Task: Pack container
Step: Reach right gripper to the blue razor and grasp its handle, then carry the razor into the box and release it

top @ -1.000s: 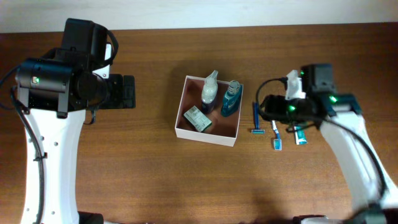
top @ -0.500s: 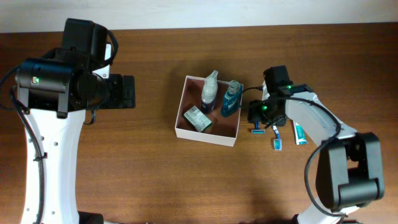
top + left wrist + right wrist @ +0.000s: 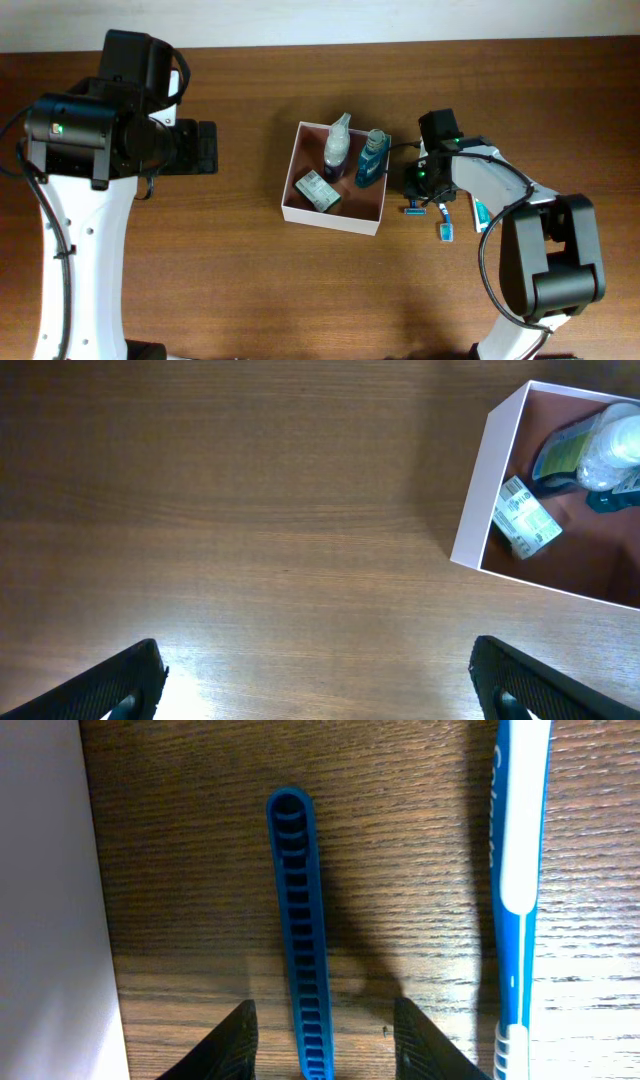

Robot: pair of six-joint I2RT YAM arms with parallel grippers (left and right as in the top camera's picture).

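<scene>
The container (image 3: 293,180) is a square white-walled box with a pinkish-brown inside at the table's middle. It holds a white bottle (image 3: 338,146), a blue bottle (image 3: 371,160) and a small labelled packet (image 3: 318,191). My right gripper (image 3: 416,186) is low over a blue razor (image 3: 303,930), closing, with one fingertip on each side of its handle. A blue and white toothbrush (image 3: 520,870) lies just right of the razor. The container's white wall (image 3: 45,900) is at the left of the right wrist view. My left gripper (image 3: 315,685) is open and empty over bare table, left of the container (image 3: 478,500).
A small tube (image 3: 483,214) lies right of the toothbrush (image 3: 444,218). The razor's head (image 3: 412,209) points toward the table's front. The left arm's body stands over the table's left side.
My right gripper has moved slightly left and come down over the razor handle, beside the container. The left arm has not moved.
</scene>
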